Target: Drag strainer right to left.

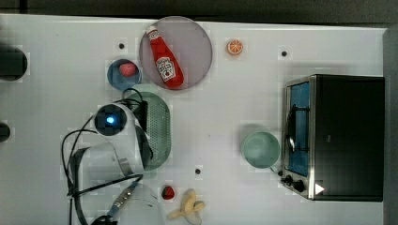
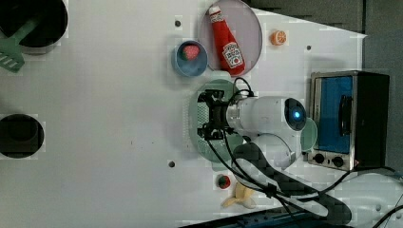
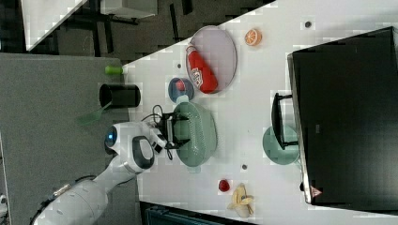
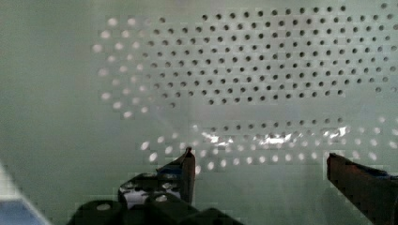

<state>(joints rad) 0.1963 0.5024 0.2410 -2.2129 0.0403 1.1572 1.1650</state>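
Gripper (image 4: 260, 161) sits inside the strainer (image 1: 159, 129), jaws spread wide, nothing held, tips low over the perforated floor. Strainer lies mid-table (image 1: 225, 112), just below the blue bowl (image 1: 123, 75) and the plate (image 1: 192, 51) with the ketchup bottle (image 1: 165, 58) in the top view, well apart from the mint bowl (image 1: 261, 149) and toaster oven (image 1: 345, 136). To drag well, I'd judge: press a finger against the inner wall, keep low, pull slowly and straight so the light basket doesn't tip or ride up, and steer clear of the blue bowl.
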